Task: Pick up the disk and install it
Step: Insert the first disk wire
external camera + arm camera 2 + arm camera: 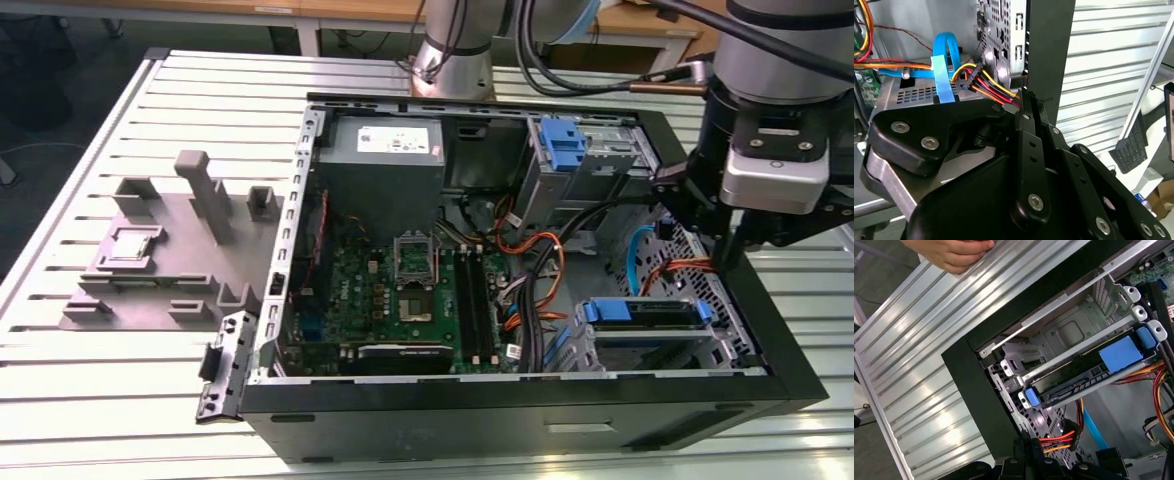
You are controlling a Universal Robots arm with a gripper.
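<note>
The disk, dark with a blue plastic bracket, lies in the metal drive cage at the near right corner of the open computer case. In the first wrist view the disk sits in the cage slot between its blue end tabs. My gripper hangs just above and to the exterior view's right of the disk, beside the case's right wall. Its fingers are pressed together with nothing between them. In both wrist views the gripper stands close to a bundle of red, yellow and orange cables.
A grey power-supply box and an upright blue latch sit at the back of the case, with the motherboard on its floor. A grey fixture lies on the slatted table to the left. A person's hand rests on the table.
</note>
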